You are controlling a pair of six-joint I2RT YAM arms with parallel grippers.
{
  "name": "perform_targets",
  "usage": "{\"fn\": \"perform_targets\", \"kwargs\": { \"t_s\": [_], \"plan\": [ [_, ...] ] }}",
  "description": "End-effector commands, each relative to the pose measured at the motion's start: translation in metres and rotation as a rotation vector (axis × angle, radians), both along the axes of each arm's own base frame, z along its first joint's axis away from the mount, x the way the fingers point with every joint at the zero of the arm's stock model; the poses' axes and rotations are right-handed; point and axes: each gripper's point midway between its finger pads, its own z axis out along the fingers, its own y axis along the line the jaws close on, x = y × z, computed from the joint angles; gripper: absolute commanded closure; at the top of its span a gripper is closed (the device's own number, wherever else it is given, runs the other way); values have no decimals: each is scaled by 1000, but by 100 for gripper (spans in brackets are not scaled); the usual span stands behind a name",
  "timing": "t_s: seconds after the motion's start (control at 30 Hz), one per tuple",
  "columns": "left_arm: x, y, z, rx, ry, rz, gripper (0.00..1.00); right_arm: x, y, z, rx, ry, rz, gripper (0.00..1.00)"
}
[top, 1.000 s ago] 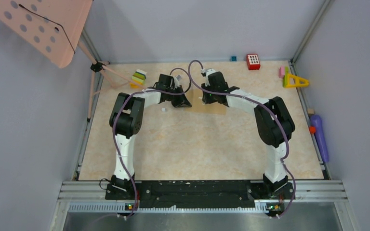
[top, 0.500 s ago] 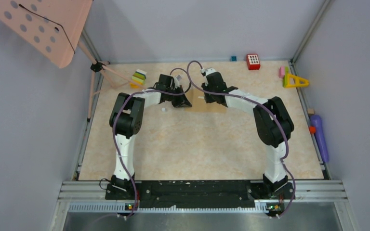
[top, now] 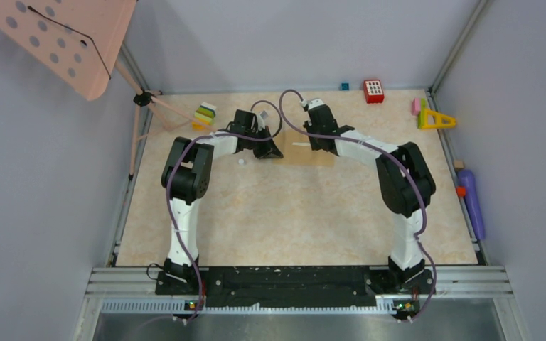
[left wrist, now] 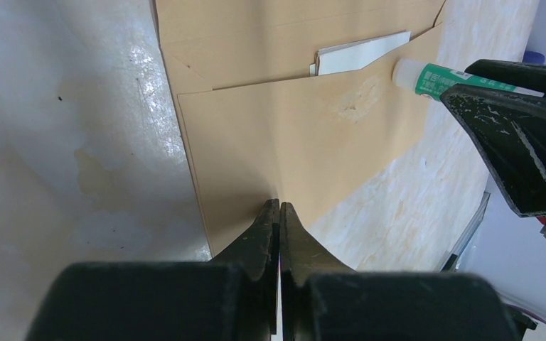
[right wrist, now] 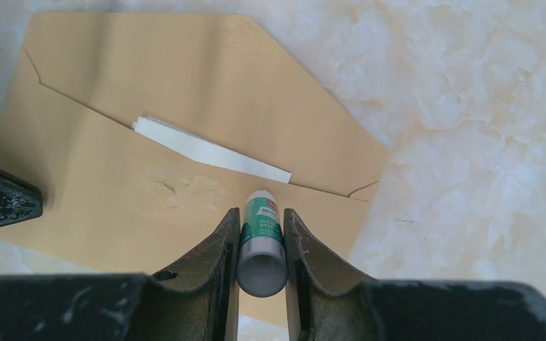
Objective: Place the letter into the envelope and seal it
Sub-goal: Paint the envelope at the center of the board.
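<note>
Lying flat on the marbled beige bench (top: 291, 213), the tan kraft envelope (top: 314, 158) sits between both arms. Left wrist: left jaws clenched empty, tips at its edge; a white letter (left wrist: 362, 53) peeks out of the pocket. Right wrist: right jaws grasping a cylindrical green-labelled glue stick (right wrist: 261, 238) above the envelope.

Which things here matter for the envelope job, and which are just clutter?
Job: envelope; letter; glue stick in right gripper; left gripper, shut, at the envelope's edge.
Lying about: red block; yellow triangle; purple toy; stacked blocks; pink stand.
</note>
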Motion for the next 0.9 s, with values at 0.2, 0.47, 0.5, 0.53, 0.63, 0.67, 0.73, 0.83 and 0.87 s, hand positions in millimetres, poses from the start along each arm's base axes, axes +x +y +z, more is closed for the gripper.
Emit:
{"fn": "perform_targets", "kwargs": {
  "t_s": [0.2, 0.47, 0.5, 0.53, 0.63, 0.67, 0.73, 0.83, 0.87],
  "plan": [
    [-6, 12, -8, 53, 19, 29, 100, 1, 30, 68, 208, -45, 93, 100],
    [-7, 10, -7, 47, 18, 25, 100, 3, 62, 52, 245, -7, 124, 100],
    [-6, 10, -7, 47, 18, 26, 100, 3, 65, 44, 246, 7, 120, 100],
    [-6, 10, -6, 46, 16, 26, 100, 2, 69, 38, 259, 26, 129, 100],
    [-7, 10, -7, 45, 17, 27, 100, -2, 75, 19, 278, 78, 127, 100],
    [-7, 10, -7, 45, 18, 26, 100, -4, 77, 15, 285, 91, 127, 100],
    [-7, 10, -6, 45, 16, 26, 100, -8, 81, 10, 299, 110, 130, 100],
    [-7, 10, -5, 43, 15, 27, 100, -13, 84, 6, 306, 124, 133, 100],
    [-6, 10, -5, 43, 14, 27, 100, -13, 85, 6, 306, 123, 132, 100]
  ]
}}
